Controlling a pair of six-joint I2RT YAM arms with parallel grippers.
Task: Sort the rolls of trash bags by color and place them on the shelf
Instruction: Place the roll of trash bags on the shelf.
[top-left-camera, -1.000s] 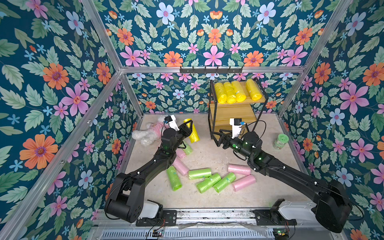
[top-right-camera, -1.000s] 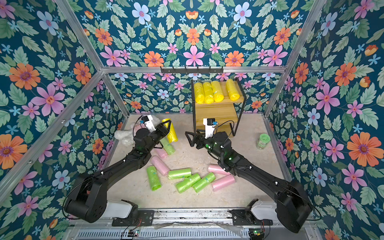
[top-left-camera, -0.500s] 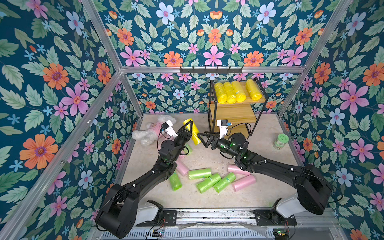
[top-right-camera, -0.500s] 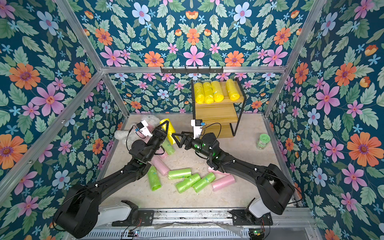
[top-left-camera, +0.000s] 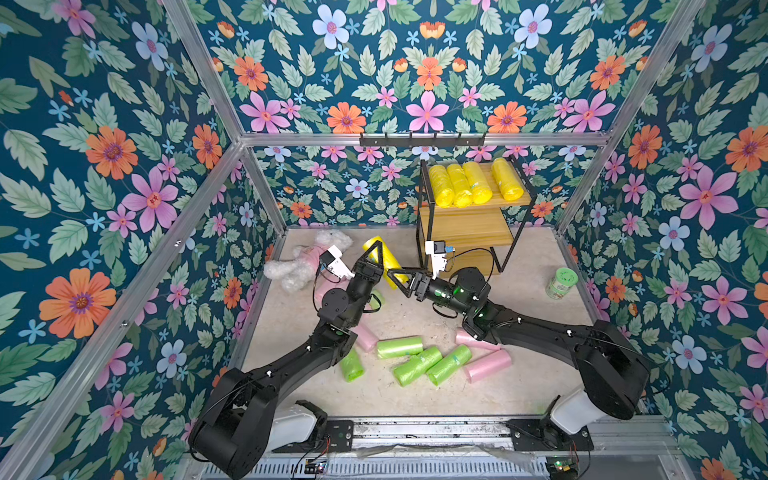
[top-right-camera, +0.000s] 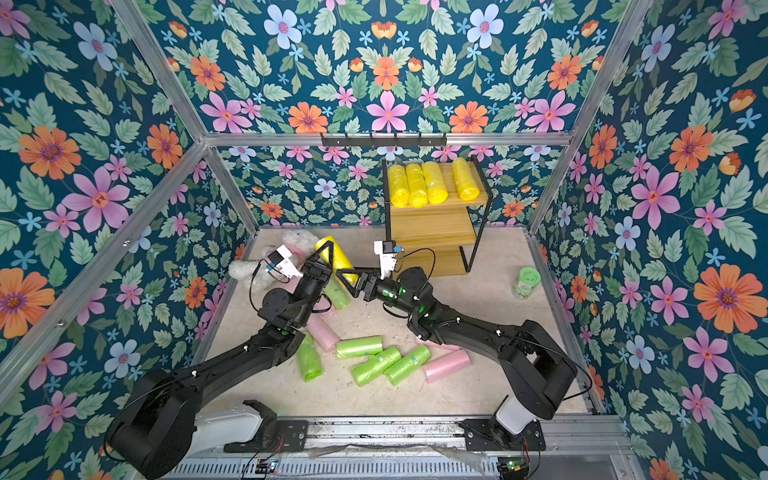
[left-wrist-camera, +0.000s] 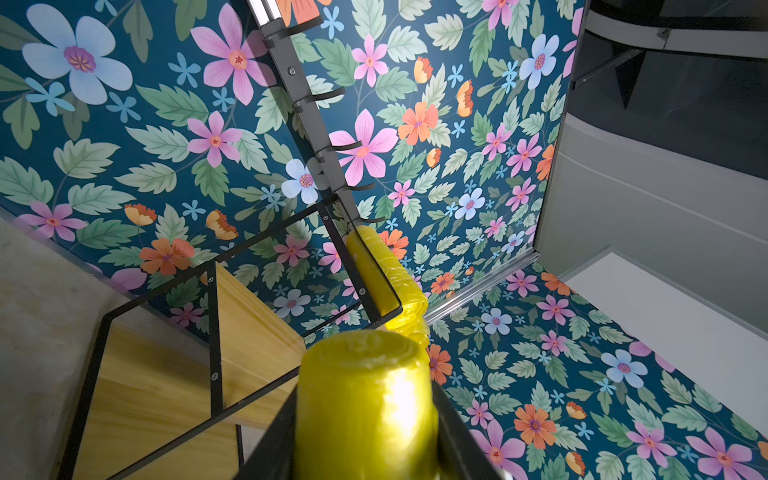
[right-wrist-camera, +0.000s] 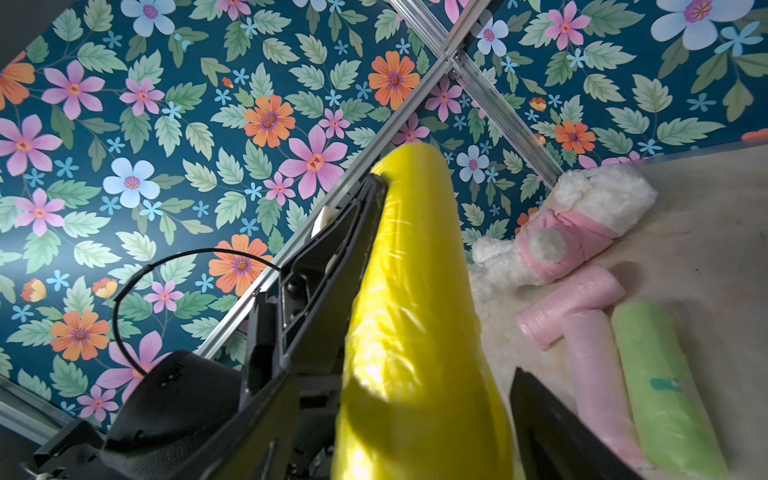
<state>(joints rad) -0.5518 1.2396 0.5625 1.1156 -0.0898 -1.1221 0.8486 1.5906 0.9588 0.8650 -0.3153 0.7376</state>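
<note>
Floral wallpaper (top-left-camera: 124, 166) is closing in the beige tabletop (top-left-camera: 532, 299) on three sides, and I am watching both arms meeting over its far half. The left gripper (top-left-camera: 377, 248) is clamping a yellow roll (top-left-camera: 388, 259) and holding it tilted, clear of the tabletop, with the roll's upper end reaching a little past the fingertips. In the left wrist view that roll (left-wrist-camera: 365, 407) is sitting tight between the two black fingers (left-wrist-camera: 272, 440). The right gripper (top-left-camera: 395, 277) is coming in from the opposite side with its jaws standing apart around the lower part of the same roll. In the right wrist view I am seeing a sliver of gap between the roll (right-wrist-camera: 415, 311) and one finger (right-wrist-camera: 552, 428), so I am not calling it a grip. Beyond the right gripper the shelf (top-left-camera: 465, 214) is standing against the back wall, and four yellow rolls (top-left-camera: 461, 189) are lying side by side on its top board. Behind both grippers, toward the arm bases, light green rolls (top-left-camera: 400, 347) and pale pink rolls (top-left-camera: 486, 366) are lying scattered on the tabletop. One more green roll (top-left-camera: 376, 298) is lying just under the left wrist. Beside the left gripper, on the side away from the right one, a white plush toy (top-left-camera: 305, 264) in a pink shirt is lying flat. Well off past the right arm, a green-lidded jar (top-left-camera: 561, 283) is standing upright.
</note>
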